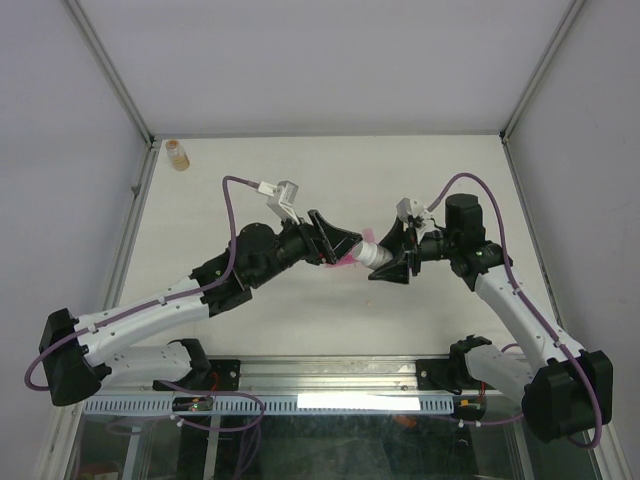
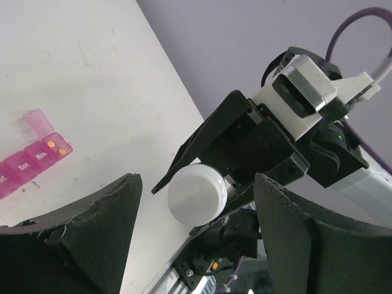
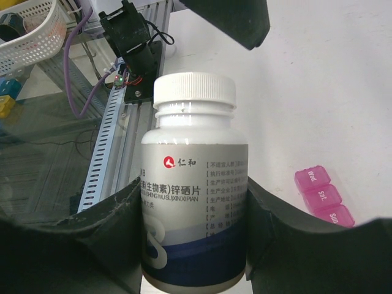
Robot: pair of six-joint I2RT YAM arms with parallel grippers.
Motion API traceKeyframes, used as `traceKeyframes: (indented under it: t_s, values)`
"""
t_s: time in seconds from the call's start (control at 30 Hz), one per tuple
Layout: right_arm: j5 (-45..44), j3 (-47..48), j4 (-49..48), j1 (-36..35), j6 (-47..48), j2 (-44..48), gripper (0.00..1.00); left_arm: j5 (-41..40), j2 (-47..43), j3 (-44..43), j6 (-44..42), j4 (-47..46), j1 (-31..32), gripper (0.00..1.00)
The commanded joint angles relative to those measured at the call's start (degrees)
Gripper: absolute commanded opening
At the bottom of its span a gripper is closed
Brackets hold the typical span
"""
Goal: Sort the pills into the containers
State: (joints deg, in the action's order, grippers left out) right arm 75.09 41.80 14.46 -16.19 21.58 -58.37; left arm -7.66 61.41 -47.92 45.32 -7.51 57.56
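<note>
The right gripper [image 3: 195, 205] clutched the bottle [image 3: 194, 147] sideways, cap [image 2: 195, 201] facing the left gripper [image 2: 195, 184], spread and empty, likely for unscrewing.

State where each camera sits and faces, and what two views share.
Top external: overhead behind the robot, looking down on the table; left arm and right arm show.
Left wrist: on that arm, faces past its fingers at the right gripper.
Right wrist: likewise mounted, faces along its fingers at the gripped white-capped bottle.
Shared: both wrist views show the pink organiser.
</note>
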Motion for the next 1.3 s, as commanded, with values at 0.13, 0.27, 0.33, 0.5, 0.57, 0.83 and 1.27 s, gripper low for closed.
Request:
traceKeyframes:
  t_s: [0.13, 0.27, 0.33, 0.5, 0.57, 0.83, 1.27]
  values:
    - [0.9, 2.8, -0.6, 0.7, 1.1, 0.2, 0.00, -11.3, 4.0, -8.2, -4.8, 6.2, 5.3, 0.72]
    - [0.9, 2.8, -0.5, 0.7, 1.1, 0.3, 0.00, -10.6, 6.0, -9.9, -5.2, 7.0, 6.0, 0.67]
    - [1.0, 2.8, -0.6, 0.7, 1.0, 0.3, 0.00, -9.8, 6.6, -10.4, -5.3, 7.3, 6.1, 0.65]
    - [1.2, 2.8, -0.6, 0.7, 1.1, 0.4, 0.00, -8.6, 6.8, -10.5, -5.2, 7.8, 6.2, 0.59]
    - [1.3, 2.8, -0.6, 0.7, 1.0, 0.4, 0.00, -8.6, 6.7, -10.4, -4.9, 8.2, 6.2, 0.59]
    - [1.4, 2.9, -0.7, 0.7, 1.0, 0.4, 0.00, -5.9, 6.5, -9.7, -3.7, 8.6, 6.3, 0.56]
    - [1.4, 2.8, -0.7, 0.7, 0.9, 0.5, 0.00, -3.5, 6.4, -8.7, -2.5, 8.6, 6.3, 0.49]
